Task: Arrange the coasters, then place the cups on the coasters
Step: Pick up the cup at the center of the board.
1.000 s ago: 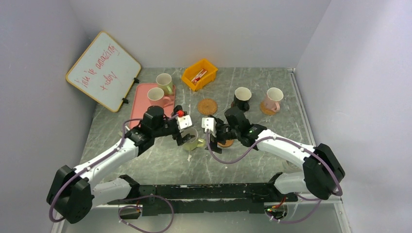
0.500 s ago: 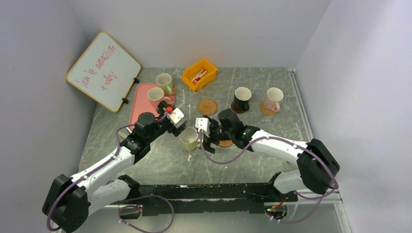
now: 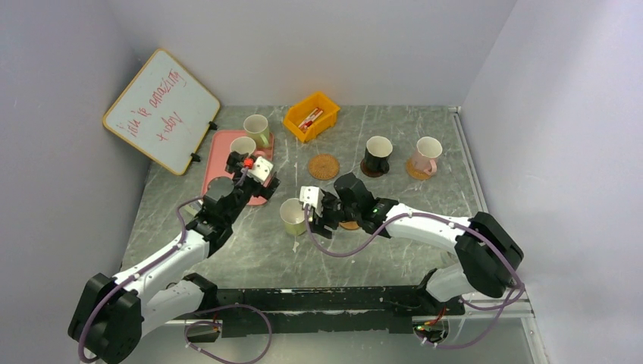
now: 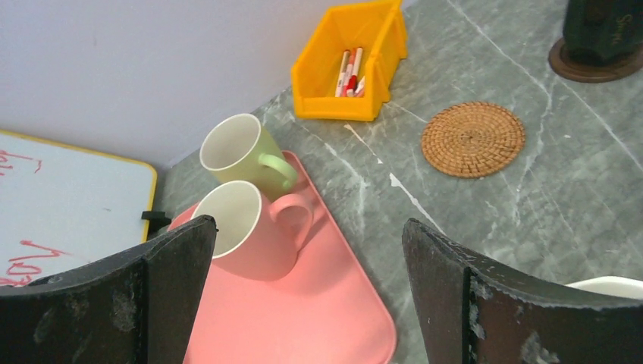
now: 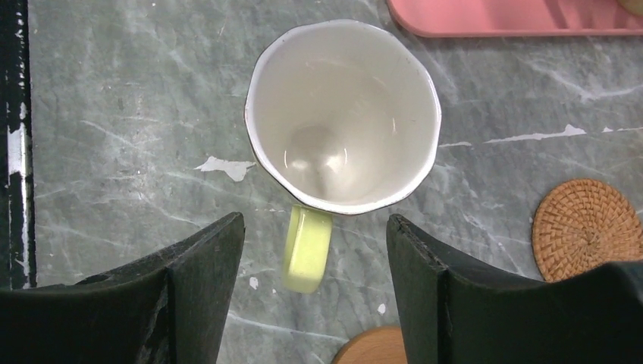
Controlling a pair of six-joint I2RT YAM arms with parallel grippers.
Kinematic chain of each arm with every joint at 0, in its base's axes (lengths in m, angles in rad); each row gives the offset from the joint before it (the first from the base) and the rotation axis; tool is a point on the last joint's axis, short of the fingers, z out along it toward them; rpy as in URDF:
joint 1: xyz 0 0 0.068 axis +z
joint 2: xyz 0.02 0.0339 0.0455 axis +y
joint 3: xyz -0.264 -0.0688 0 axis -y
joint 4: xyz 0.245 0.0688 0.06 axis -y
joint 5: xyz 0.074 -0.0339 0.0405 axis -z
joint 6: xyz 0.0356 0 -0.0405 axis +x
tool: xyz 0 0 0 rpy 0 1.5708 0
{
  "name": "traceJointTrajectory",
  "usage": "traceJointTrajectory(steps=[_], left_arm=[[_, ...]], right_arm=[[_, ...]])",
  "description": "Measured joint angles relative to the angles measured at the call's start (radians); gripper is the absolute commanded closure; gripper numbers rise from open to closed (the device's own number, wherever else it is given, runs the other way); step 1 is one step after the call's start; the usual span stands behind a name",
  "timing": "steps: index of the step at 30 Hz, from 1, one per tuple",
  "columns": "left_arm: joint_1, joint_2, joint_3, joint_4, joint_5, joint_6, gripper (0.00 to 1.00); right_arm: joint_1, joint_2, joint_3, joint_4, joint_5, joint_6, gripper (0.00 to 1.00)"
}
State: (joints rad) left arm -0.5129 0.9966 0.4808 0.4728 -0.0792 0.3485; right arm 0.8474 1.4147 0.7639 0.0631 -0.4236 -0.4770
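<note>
Two of five done: we had the black cup (image 3: 377,152) and a pink cup (image 3: 426,154) on coasters (image 4: 584,70) at the back, woven coaster (image 3: 324,166) bare, green cup (image 3: 293,215) on bare table (image 3: 425,205) with right gripper (image 5: 313,235) spread astride its handle, left gripper (image 4: 308,231) spread wide near the remaining cups (image 4: 250,235) at the tray (image 4: 318,326).

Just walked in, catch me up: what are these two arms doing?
The right gripper, jaws open, straddles the handle of a pale green mug standing on the table, not yet gripping it. The left gripper, open and empty, hovers near the pink tray holding a pink mug. A black mug and a second pink mug already sit on coasters; the woven coaster is bare.
</note>
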Motion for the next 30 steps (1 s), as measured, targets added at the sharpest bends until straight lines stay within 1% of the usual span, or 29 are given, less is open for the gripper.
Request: traceJointTrajectory(steps=[12,17,22,25,29,30], left_arm=[[0.013,0.003,-0.006,0.039,-0.032,-0.003,0.03],[0.014,0.003,-0.015,0.043,-0.032,-0.003,0.03],[0.014,0.003,-0.019,0.043,-0.031,-0.003,0.03],[0.014,0.003,-0.019,0.043,-0.031,-0.003,0.03],[0.014,0.003,-0.019,0.046,-0.031,-0.003,0.03],[0.014,0.003,-0.019,0.046,-0.031,-0.003,0.03]], right_arm=[[0.008,0.013,0.000,0.014,0.008,0.014,0.47],[0.012,0.015,0.000,0.016,0.023,0.019,0.61],[0.013,0.023,0.001,0.018,0.030,0.029,0.62],[0.014,0.024,0.003,0.019,0.031,0.033,0.54],[0.019,0.029,0.004,0.022,0.039,0.037,0.54],[0.020,0.032,0.005,0.022,0.043,0.037,0.56]])
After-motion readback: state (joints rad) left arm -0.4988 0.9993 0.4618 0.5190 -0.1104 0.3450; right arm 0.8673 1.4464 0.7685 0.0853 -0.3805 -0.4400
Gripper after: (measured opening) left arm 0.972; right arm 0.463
